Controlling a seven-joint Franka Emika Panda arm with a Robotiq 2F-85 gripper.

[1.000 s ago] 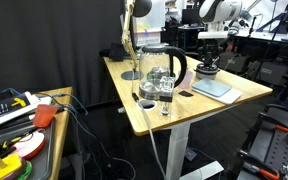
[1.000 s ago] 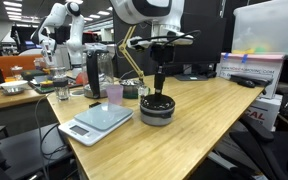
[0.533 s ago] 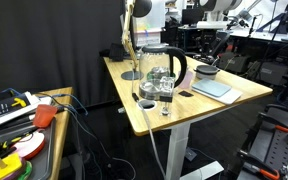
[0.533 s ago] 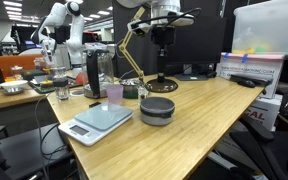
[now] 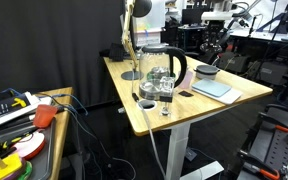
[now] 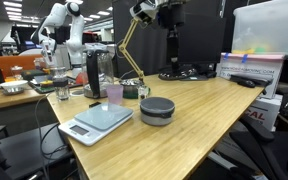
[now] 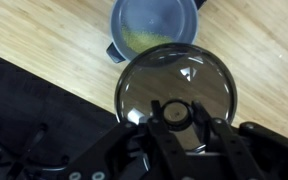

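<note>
Fingers [image 7: 152,128] are clamped on the knob [image 7: 174,110] of the glass lid [image 7: 176,78]. The lid is held level, knob up toward the wrist camera; it is round, so it has no long axis. It hangs well above the pot [image 7: 154,30], offset from the pot's open mouth. The pot stands on the counter [image 6: 209,130], with the scale [image 6: 96,122] just beside it.

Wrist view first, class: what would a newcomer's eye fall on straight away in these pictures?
The round glass lid fills the wrist view, its knob clamped in the hand. Beyond it, the open grey pot with yellowish contents stands on the wooden table. In an exterior view a kitchen scale lies beside the pot.
</note>
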